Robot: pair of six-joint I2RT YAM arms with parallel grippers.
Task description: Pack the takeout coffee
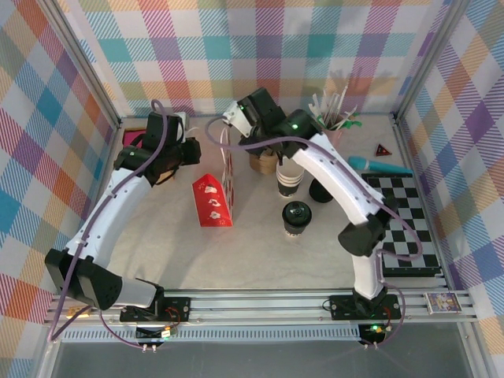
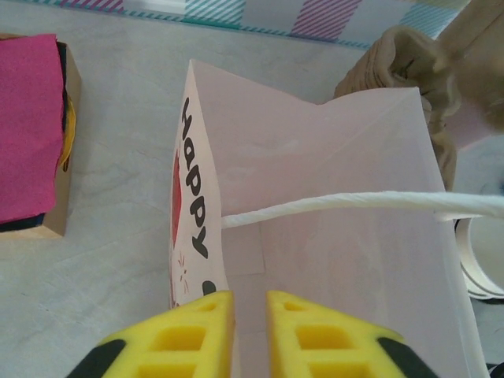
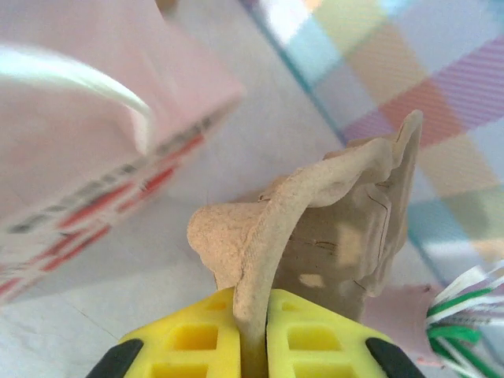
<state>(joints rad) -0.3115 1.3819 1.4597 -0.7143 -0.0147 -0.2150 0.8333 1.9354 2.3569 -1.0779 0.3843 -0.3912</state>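
Pulp cup carrier (image 3: 331,236) edge-pinched in right tool (image 3: 252,307), left tool (image 2: 250,303) closing on paper bag (image 2: 315,197) rim; thin pulp may tear

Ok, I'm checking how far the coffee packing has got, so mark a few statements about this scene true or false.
1. The coffee cup stands on the table, outside the paper bag. True.
2. The right gripper pinches the cardboard carrier. True.
3. The left gripper holds a straw. False: it is closing on the paper bag's rim.
4. The checkered board lies at the table's left side. False: it lies at the right.
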